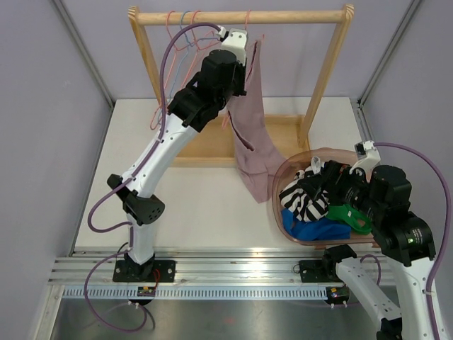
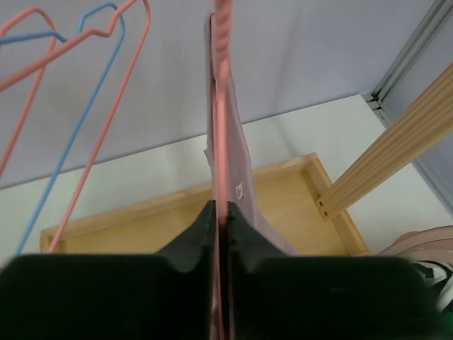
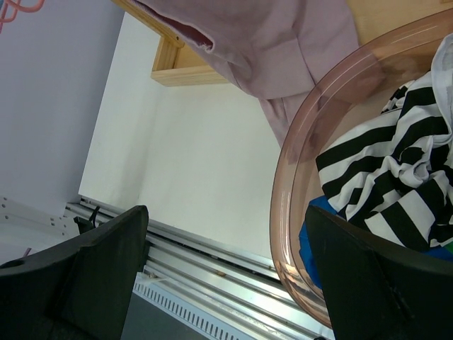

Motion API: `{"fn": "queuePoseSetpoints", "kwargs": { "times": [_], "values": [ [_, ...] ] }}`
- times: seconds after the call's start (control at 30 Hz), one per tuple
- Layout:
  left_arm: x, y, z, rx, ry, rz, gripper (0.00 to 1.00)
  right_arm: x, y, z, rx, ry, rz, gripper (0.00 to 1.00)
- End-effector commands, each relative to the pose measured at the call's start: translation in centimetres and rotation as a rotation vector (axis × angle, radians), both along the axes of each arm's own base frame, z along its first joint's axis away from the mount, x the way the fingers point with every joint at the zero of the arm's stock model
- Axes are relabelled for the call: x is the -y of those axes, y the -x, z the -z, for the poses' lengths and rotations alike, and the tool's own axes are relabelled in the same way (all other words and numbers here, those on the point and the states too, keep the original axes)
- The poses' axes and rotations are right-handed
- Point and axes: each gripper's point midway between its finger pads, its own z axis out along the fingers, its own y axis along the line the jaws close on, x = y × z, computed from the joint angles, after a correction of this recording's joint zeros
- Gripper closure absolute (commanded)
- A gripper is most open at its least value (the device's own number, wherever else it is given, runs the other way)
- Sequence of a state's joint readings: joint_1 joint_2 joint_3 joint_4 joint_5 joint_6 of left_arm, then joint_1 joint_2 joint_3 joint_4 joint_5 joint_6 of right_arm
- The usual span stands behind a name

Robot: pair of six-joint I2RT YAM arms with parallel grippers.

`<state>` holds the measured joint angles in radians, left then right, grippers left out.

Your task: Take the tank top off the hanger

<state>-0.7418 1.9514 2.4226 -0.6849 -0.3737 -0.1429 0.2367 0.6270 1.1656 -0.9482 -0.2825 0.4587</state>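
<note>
The mauve tank top point(image 1: 249, 131) hangs on a pink hanger point(image 2: 221, 106) from the wooden rack's top bar point(image 1: 297, 15); its lower end reaches the table beside the basket. My left gripper point(image 1: 243, 57) is raised to the hanger. In the left wrist view the left gripper point(image 2: 221, 212) is shut on the pink hanger, with the tank top's fabric point(image 2: 237, 166) against it. My right gripper point(image 1: 327, 185) hovers over the basket; it shows open and empty in the right wrist view point(image 3: 226, 269). The tank top point(image 3: 283, 42) shows there too.
A clear pink basket point(image 1: 277, 177) at right holds striped black-and-white point(image 1: 306, 202) and blue point(image 1: 311, 230) clothes. Empty pink and blue hangers point(image 2: 64, 106) hang left of the held one. The rack's wooden base tray point(image 1: 198, 145) and right post point(image 1: 325, 78) stand behind.
</note>
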Motion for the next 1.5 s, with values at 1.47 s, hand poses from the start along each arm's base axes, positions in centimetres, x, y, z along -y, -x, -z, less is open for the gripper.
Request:
{"fn": "queuePoseSetpoints", "kwargs": {
  "times": [1.47],
  "values": [
    [-13.6, 26.1, 3.7, -0.038, 0.477, 0.310, 1.00, -16.2, -7.6, -1.2, 0.201, -0.387, -0.390, 0.00]
  ]
}}
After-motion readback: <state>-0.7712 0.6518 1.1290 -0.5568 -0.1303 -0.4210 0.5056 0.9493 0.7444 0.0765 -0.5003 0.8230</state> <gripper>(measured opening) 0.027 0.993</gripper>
